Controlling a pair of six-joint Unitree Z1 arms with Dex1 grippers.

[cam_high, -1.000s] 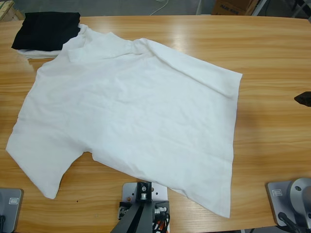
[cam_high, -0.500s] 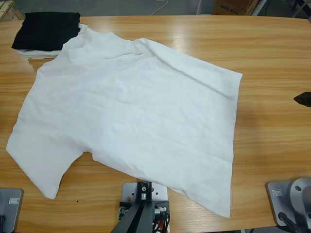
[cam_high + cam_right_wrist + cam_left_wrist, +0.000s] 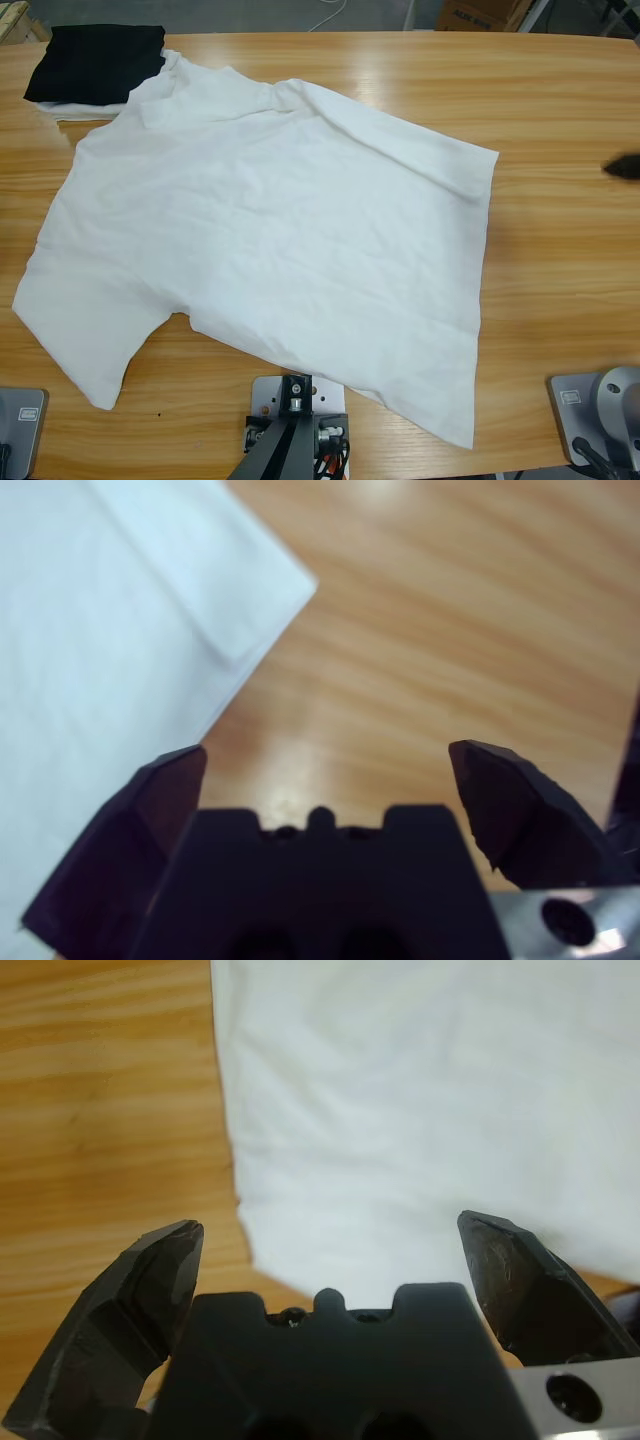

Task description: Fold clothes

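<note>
Wooden counter [image 3: 560, 120] carries my white T-shirt [image 3: 270, 240], spread flat, not yet folded; left hand [image 3: 330, 1235] and right hand [image 3: 325, 755] gape wide, empty.

Bright, even overhead light. Glare streaks on the table [image 3: 400, 70] along the far edge in the high view. Soft shadow beside the T-shirt [image 3: 300, 240]. Right wrist view blurry; jaws out of focus.

At the right edge of your high view, a dark claw tip [image 3: 626, 165] is rising higher along the table [image 3: 560, 120].
</note>
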